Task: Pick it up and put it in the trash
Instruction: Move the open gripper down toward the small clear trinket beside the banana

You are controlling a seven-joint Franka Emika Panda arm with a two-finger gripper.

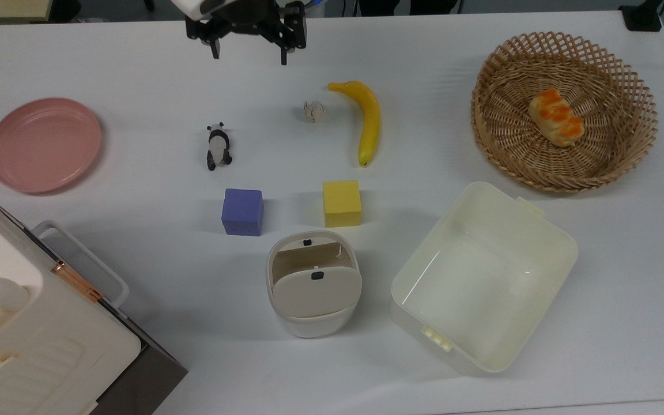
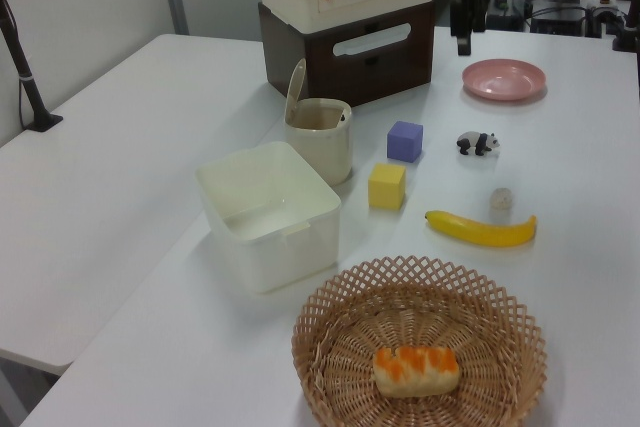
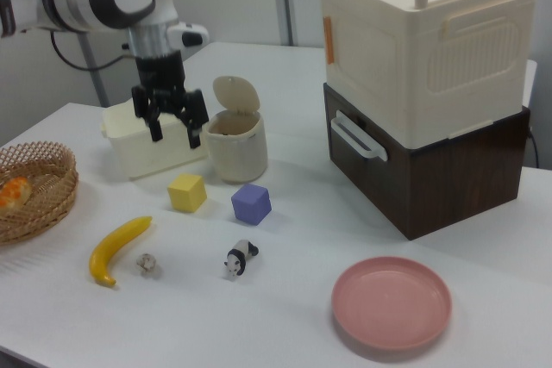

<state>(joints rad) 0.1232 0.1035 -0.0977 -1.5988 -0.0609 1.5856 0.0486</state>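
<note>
White desk (image 1: 482, 57) below me: my gripper (image 1: 248, 55) hangs over its far edge, jaws spread and empty. I see the paper wad (image 1: 313, 110) lying free beside the banana (image 1: 366, 118); the swing-lid bin (image 1: 313, 283) waits near the front edge.

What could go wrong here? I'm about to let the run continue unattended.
The paper wad is tiny and lies close beside the banana, so the open end effector might nudge the banana or pinch air. The trash bin stands behind the yellow cube, and its tilted flap leaves a narrow opening.
</note>
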